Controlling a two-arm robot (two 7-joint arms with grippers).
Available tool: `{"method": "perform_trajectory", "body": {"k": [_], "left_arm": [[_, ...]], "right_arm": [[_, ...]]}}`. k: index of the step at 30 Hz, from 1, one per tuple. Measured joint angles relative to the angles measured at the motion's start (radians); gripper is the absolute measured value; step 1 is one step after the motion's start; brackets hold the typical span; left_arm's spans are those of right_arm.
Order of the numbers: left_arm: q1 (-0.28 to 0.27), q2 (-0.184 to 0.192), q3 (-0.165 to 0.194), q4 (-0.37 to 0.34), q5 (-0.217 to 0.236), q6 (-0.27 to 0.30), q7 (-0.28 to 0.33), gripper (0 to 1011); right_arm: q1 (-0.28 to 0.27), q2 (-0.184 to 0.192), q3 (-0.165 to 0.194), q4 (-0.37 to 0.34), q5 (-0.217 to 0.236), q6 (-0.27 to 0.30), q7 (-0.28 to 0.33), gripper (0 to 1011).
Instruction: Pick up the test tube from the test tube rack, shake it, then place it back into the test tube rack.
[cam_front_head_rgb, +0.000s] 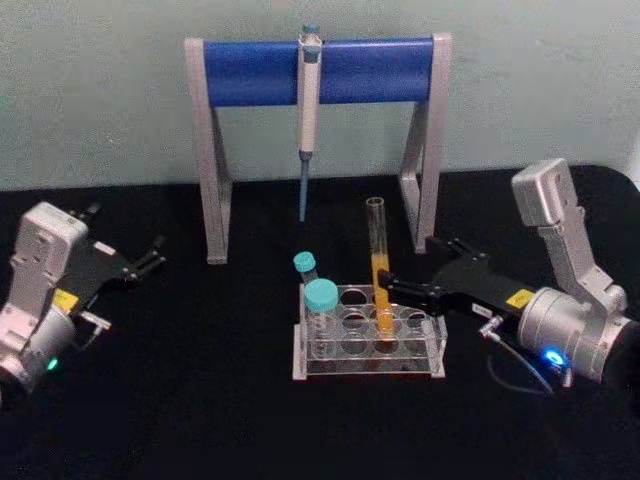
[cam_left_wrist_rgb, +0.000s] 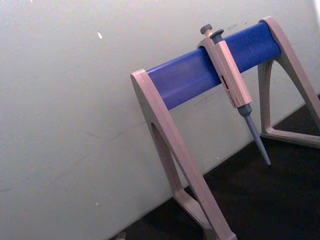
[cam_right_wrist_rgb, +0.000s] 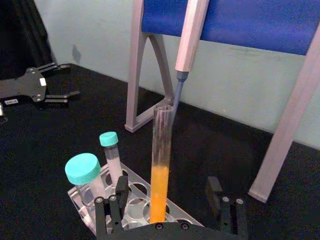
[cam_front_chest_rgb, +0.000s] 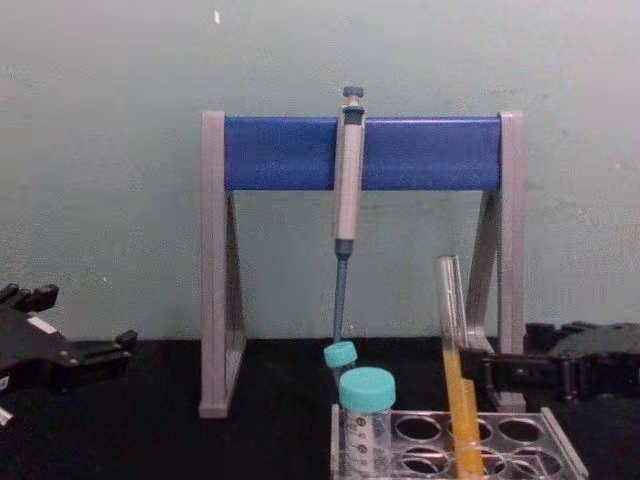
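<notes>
Your right tool (cam_right_wrist_rgb: 167, 185) holds its black fingers (cam_right_wrist_rgb: 121, 192) apart, one on each side of the tall, thin glass test tube (cam_right_wrist_rgb: 161, 145), not squeezing it. With orange liquid in its lower part, it stands in the clear plastic test tube rack (cam_front_head_rgb: 400, 368). Your left tool (cam_right_wrist_rgb: 69, 80), also spread, sits well apart.

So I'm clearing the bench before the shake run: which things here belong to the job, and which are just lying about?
For the job:
- test tube, standing in the test tube rack
- right tool, open, a finger on each side of the tube

Lying about:
- two teal-capped tubes in the rack
- pipette hanging on its stand
- left tool, open, parked far left
</notes>
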Motion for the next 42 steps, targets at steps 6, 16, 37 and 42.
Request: {"method": "perform_trajectory", "body": {"k": [6, 16, 37, 42], "left_arm": [[0.000, 0.000, 0.000, 0.000, 0.000, 0.000, 0.000, 1001], [0.000, 0.000, 0.000, 0.000, 0.000, 0.000, 0.000, 1001], [0.000, 0.000, 0.000, 0.000, 0.000, 0.000, 0.000, 1001], [0.000, 0.000, 0.000, 0.000, 0.000, 0.000, 0.000, 1002]], "right_arm": [[0.021, -0.025, -0.017, 0.029, -0.014, -0.004, 0.003, 1000], [0.054, -0.059, -0.039, 0.079, -0.034, -0.016, 0.014, 1000], [0.103, -0.107, -0.055, 0.160, -0.059, -0.019, 0.024, 1000], [0.114, -0.116, -0.058, 0.174, -0.065, -0.022, 0.027, 1000]]}}
